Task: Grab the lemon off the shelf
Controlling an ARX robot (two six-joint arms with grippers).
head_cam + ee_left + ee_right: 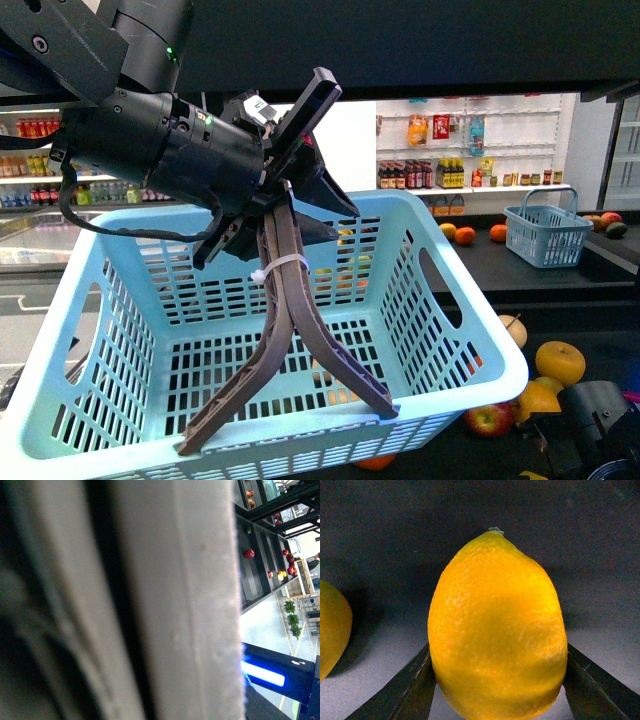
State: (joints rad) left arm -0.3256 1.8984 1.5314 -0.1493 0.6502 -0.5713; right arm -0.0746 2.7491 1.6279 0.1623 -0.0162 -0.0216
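The lemon (497,630) sits on the dark tray of the shelf (605,625), gripped at both flanks by the right gripper (497,652), while the left gripper (288,427) holds up the pale blue basket (90,330) by its handle.

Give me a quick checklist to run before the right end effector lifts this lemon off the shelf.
1. Lemon centred in the right end effector: ok, one finger on each side.
2. Fingers gripping firmly: cannot tell; they meet the lemon's outline, but contact is unclear.
3. Neighbouring yellow fruit clear of the fingers: ok, it sits apart.
4. Shelf around the lemon free of obstacles: ok in the right wrist view.
5. Basket ready, opening upward: ok.
6. Left end effector out of the basket's opening: ok, its fingers are closed on the handle above it.
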